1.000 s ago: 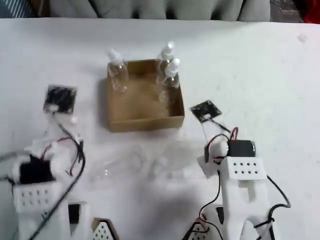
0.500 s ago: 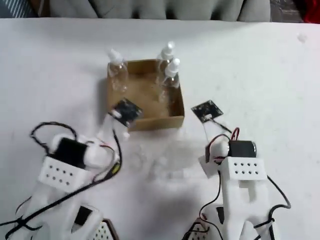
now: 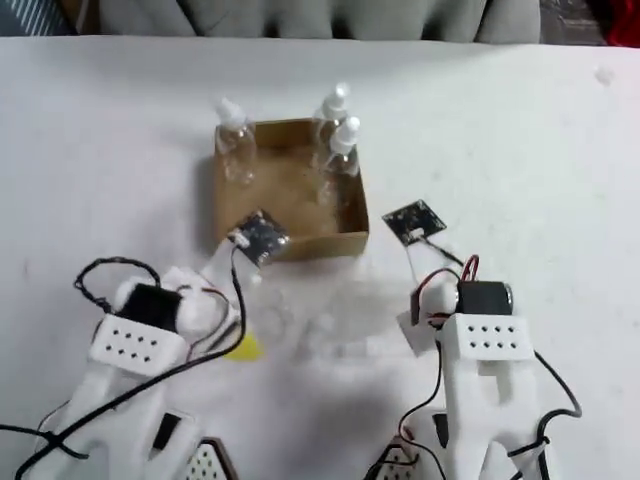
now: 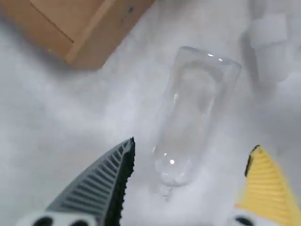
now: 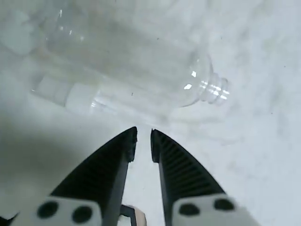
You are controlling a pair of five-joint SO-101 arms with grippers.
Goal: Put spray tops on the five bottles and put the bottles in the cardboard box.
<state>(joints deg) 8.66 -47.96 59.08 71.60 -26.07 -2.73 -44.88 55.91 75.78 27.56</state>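
Centring first: lower wide-open left gripper (image 4: 193, 146) astride clear plastic bottle (image 4: 197, 94) lying on white surface (image 4: 51, 136), squeeze mid-body gently; leave near-shut, empty right gripper (image 5: 143, 132) aside.

The left arm (image 3: 135, 345) leans in toward the front left corner of the cardboard box (image 3: 290, 246). The left hand (image 4: 192, 148) is spread wide just above the surface (image 3: 520, 150), its grey finger (image 4: 101, 188) and yellow finger (image 4: 263, 188) well apart. The right arm (image 3: 485, 345) sits off the box's front right corner. The right hand (image 5: 143, 134) points down, its dark fingers (image 5: 110, 174) drawn nearly together, gripping nothing.
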